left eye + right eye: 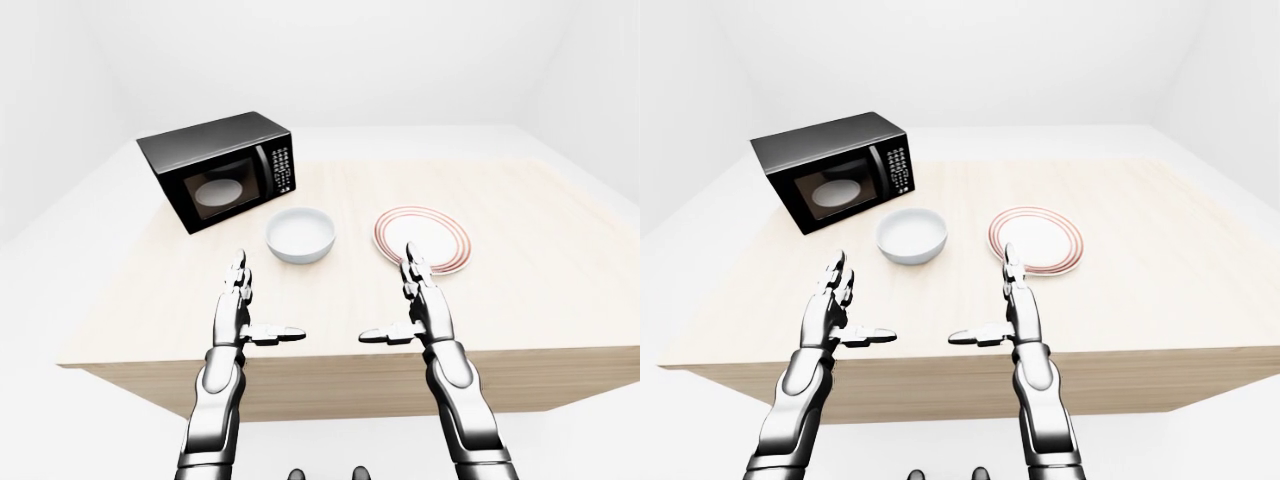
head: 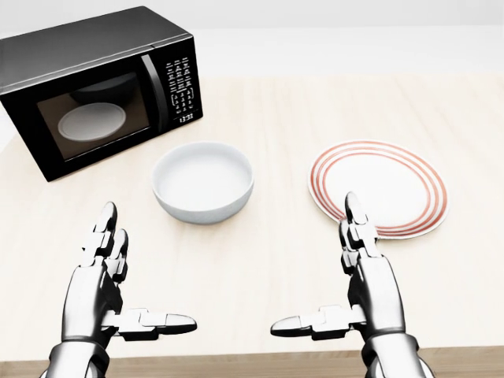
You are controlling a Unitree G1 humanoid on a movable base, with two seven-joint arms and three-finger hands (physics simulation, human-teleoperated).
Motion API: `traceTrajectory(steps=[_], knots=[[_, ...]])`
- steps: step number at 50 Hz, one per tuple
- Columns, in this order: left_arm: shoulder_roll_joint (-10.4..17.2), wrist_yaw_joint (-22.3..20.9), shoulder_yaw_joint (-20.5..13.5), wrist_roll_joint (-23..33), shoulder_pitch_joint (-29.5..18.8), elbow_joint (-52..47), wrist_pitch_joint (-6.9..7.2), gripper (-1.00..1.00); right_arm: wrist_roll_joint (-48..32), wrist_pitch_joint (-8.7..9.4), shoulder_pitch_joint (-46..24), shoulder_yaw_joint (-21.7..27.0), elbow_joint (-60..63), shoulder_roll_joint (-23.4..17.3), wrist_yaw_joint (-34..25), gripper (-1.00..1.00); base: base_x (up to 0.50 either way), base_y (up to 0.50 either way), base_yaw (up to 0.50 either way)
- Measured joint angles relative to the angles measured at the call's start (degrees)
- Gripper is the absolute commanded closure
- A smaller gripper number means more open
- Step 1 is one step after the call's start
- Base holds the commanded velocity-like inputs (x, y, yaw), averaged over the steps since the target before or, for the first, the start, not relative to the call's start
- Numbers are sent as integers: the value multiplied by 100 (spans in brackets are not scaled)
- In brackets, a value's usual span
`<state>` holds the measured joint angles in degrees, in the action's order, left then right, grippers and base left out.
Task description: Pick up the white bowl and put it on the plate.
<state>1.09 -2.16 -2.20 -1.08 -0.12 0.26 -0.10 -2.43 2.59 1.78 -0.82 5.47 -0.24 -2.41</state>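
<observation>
Fingers of both the left hand (image 2: 106,283) and right hand (image 2: 358,287) are spread, nothing grasped. White bowl (image 2: 203,182) sits between microwave (image 2: 98,87) and red-ringed plate (image 2: 379,187); its smooth rim could be nudged away.

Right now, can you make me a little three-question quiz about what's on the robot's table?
1. True or false: the white bowl already sits on the plate.
2. What lies between the microwave and the plate? A) the bowl B) a cup C) a spoon
3. Fill in: the left hand and right hand are both ____, holding nothing.

Key: 1 false, the bowl rests on the wooden table beside the plate. 2 A. 3 open.
</observation>
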Motion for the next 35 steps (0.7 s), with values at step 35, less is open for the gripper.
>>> traceTrajectory(steps=[35], knots=[[8, 1, -3, 0, 0, 0, 0, -100, 38, 87, -37, -28, -69, 27, 3, -100, 0, 18, 0]])
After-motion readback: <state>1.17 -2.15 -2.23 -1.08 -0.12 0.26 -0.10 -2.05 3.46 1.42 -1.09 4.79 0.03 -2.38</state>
